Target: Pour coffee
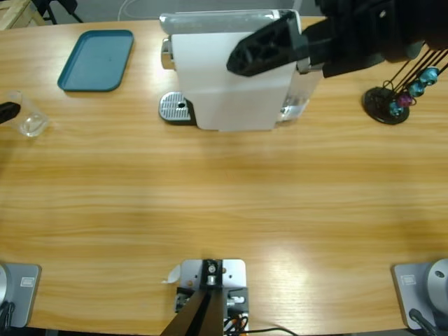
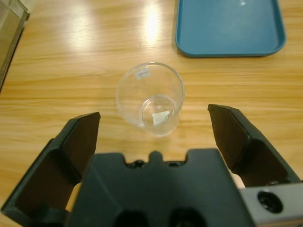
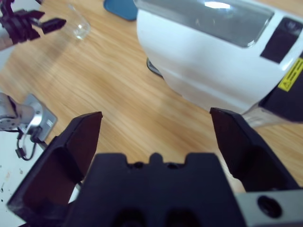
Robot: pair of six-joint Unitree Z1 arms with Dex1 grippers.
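One clear plastic cup (image 2: pixel 150 98) on the bench (image 1: pixel 224 203), standing upright out by the left edge, and the left end effector (image 2: pixel 154 125) is right there with its jaws spread wide, the cup sitting just ahead of the gap and touching neither side. From above only the black tip of that end effector (image 1: pixel 7 110) pokes in at the left border, next to the cup (image 1: pixel 29 120).

One teal tray (image 1: pixel 96 59), near the far edge, just beyond the cup. One white coffee machine (image 1: pixel 227 77) at the middle of the far side, its round metal drip plate (image 1: pixel 175 107) sticking out to the left. One black capsule stand (image 1: pixel 388 105) off to its right, coloured capsules hanging from it.

Two arms in play. The right end effector (image 3: pixel 156 127) hangs over the machine (image 3: pixel 203 56), jaws spread, holding nothing; from above its black body (image 1: pixel 269 45) covers the machine's top right corner.

Room to move: the whole near half of the bench is bare wood, and there is an open stretch between cup and drip plate
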